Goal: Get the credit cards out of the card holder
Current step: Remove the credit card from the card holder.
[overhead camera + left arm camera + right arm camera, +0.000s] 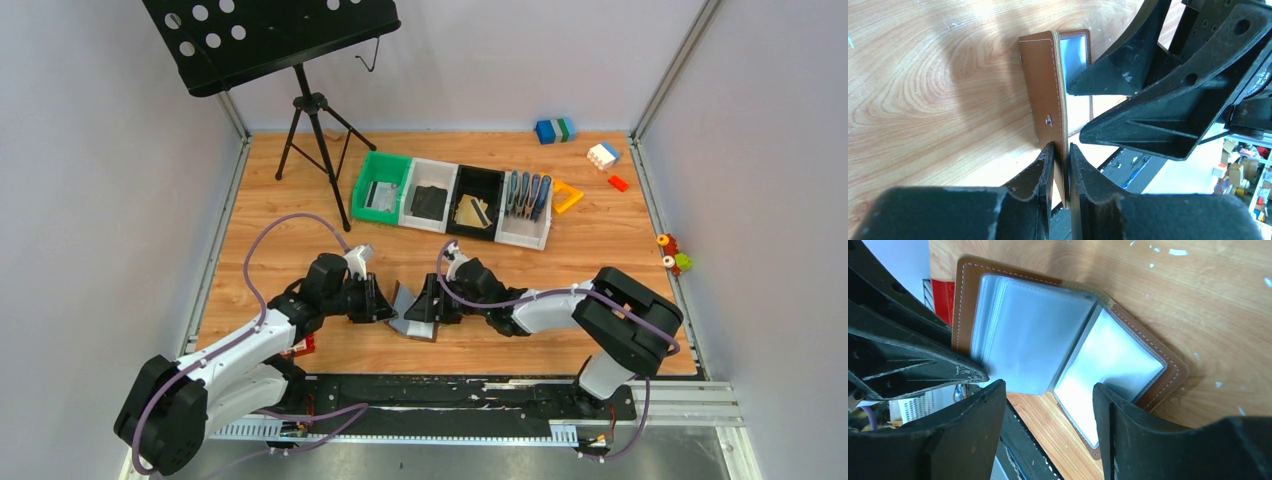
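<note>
The brown leather card holder (412,318) stands open on the wood table between my two grippers. My left gripper (1061,150) is shut on the edge of its brown cover (1040,85), seen edge-on. My right gripper (1048,395) is open, its fingers (1115,415) either side of the holder's near corner, above the grey-blue pockets (1033,340). No card shows in the pockets. Flat cards lie in the bins at the back: a silver-grey one (381,197), a black one (428,202) and a gold one (473,212).
A row of blue-grey holders (527,195) stands in the rightmost bin. A music stand's tripod (315,130) stands at the back left. Toy blocks (554,130) and a yellow piece (566,196) lie at the back right. A red object (943,295) sits near the table's front edge.
</note>
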Action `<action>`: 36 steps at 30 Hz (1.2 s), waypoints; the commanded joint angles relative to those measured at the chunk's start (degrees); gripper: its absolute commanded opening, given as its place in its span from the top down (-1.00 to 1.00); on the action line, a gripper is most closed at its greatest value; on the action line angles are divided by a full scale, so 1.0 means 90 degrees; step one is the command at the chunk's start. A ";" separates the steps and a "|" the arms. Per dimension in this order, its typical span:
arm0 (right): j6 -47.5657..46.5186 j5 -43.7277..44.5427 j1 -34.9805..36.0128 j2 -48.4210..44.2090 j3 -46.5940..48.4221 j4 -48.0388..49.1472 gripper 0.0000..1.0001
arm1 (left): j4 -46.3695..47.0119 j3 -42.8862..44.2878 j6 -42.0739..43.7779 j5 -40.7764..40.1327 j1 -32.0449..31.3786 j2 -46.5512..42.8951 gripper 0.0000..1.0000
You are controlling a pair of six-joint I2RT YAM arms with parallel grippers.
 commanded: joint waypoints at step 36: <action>0.1021 0.0092 -0.0173 0.0741 0.0475 0.0415 -0.03 | 0.0627 -0.0136 0.0241 0.0495 0.0030 -0.0180 0.38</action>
